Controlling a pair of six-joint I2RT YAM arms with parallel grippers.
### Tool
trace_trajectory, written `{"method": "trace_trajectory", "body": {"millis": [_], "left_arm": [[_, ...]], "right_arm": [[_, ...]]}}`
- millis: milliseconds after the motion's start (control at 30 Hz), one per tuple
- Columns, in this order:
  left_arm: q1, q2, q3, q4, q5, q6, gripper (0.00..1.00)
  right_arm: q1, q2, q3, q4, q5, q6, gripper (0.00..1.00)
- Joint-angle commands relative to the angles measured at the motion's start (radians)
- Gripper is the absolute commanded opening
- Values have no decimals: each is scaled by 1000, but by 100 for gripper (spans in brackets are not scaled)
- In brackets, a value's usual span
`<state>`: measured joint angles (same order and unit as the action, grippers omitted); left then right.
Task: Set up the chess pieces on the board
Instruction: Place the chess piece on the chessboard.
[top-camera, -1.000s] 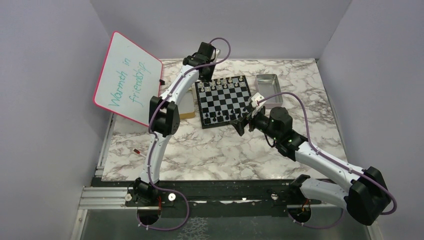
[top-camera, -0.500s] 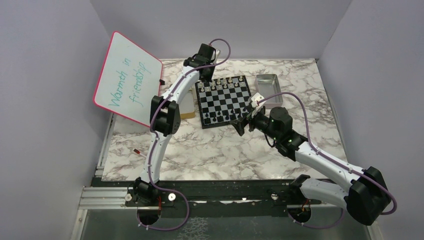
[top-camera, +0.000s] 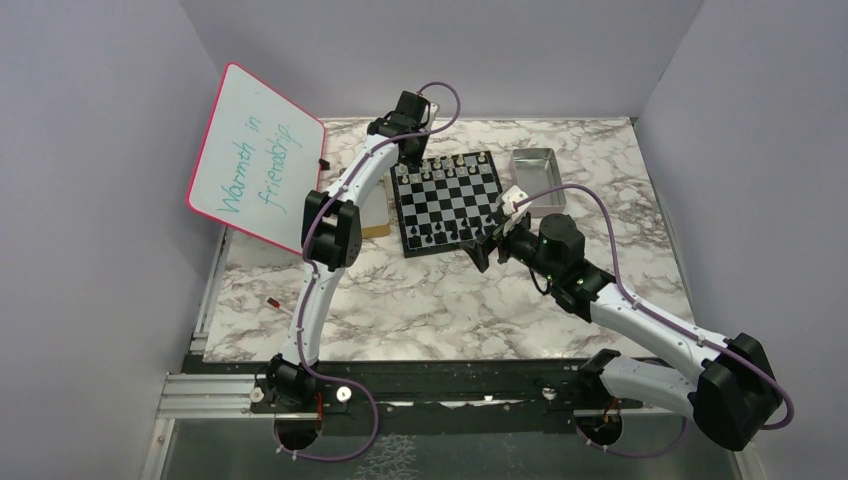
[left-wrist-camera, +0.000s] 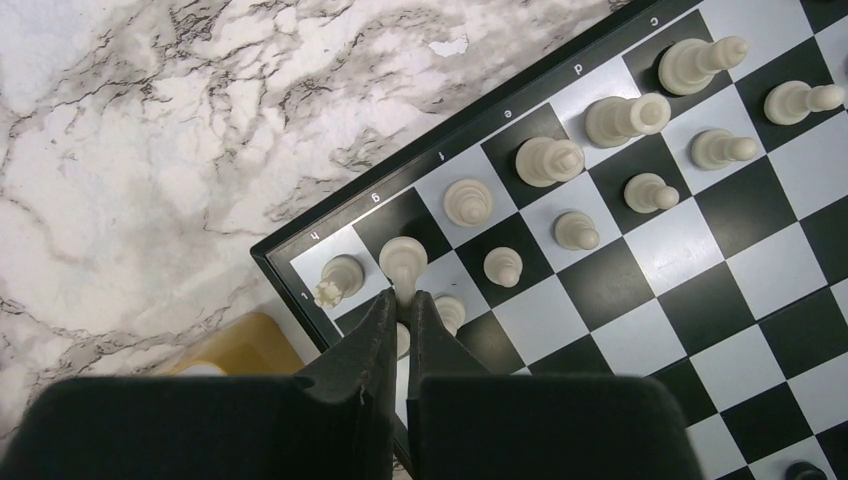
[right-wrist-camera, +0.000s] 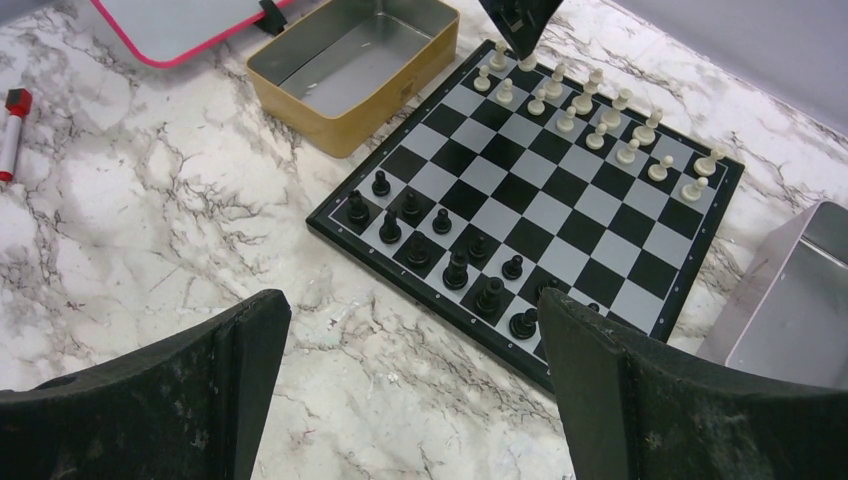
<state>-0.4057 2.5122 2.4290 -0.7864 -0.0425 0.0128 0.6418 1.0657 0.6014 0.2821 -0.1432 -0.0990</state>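
3 plain, pale lilac-grey walls close in the scene: a left wall (top-camera: 90, 250), a back wall (top-camera: 440, 50) and a right wall (top-camera: 760, 150). Between them sits a table (top-camera: 420, 300) with a white marble-patterned top veined in grey and black. The light is soft and even, leaving only faint shadows on the marble. A whiteboard (top-camera: 255, 155) with a pink rim leans tilted against the left wall, with "Warmth in friendship" handwritten on it in teal. A silvery metal rail (top-camera: 205, 395) shows at the table's near left edge, and below it lies a dark speckled surface (top-camera: 450, 458). 1 red-capped marker (right-wrist-camera: 12, 130) lies on the marble near the whiteboard.
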Motion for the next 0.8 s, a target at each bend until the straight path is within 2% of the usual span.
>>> {"method": "trace_trajectory", "body": {"millis": [0,767], "left_arm": [[8,23,15,26,-16,19,5],[8,39,0,40,31,17,8]], "right_arm": [[6,-2,12,-9,17,-10,100],[6,13,14,5,2,-2,100]]}}
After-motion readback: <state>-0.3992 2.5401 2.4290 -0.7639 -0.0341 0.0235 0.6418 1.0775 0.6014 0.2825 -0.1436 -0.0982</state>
